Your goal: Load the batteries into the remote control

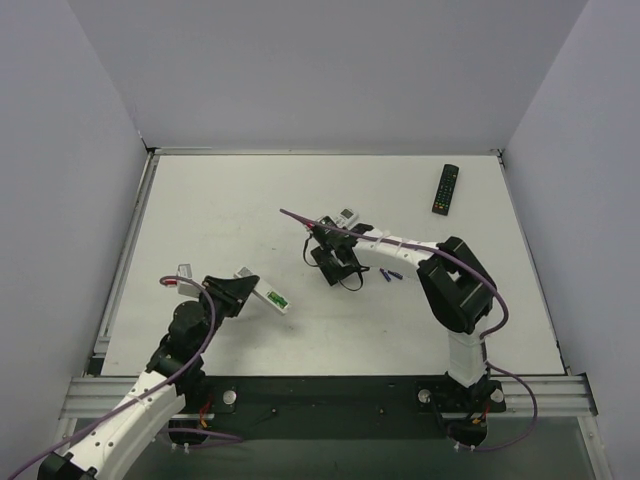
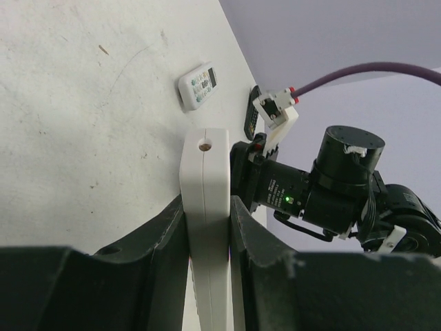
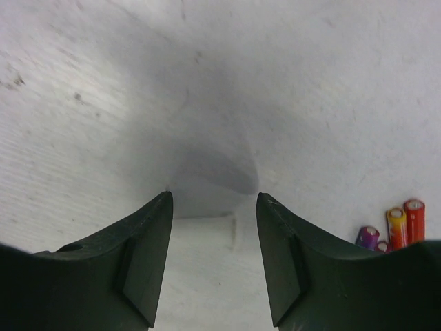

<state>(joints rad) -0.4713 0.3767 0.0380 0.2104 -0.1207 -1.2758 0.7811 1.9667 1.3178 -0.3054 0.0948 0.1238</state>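
Note:
My left gripper (image 1: pixel 240 290) is shut on the slim white remote control (image 1: pixel 266 292) and holds it off the table at the front left. In the left wrist view the remote (image 2: pixel 205 165) stands edge-on, pinched between the fingers (image 2: pixel 165 234). The green batteries (image 1: pixel 279 297) show on the remote's free end, apparently in its bay. My right gripper (image 1: pixel 330 262) hangs low over the middle of the table. In the right wrist view a small white piece (image 3: pixel 213 248) shows low in the gap between its spread fingers (image 3: pixel 148 248), with bare, shadowed table above it.
A wider white remote with a display (image 1: pixel 347 217) lies just behind the right gripper, also in the left wrist view (image 2: pixel 200 84). A black remote (image 1: pixel 446 188) lies at the back right. Blue cells (image 1: pixel 388 274) lie by the right arm. Red and purple cells (image 3: pixel 403 224) lie at the lower right.

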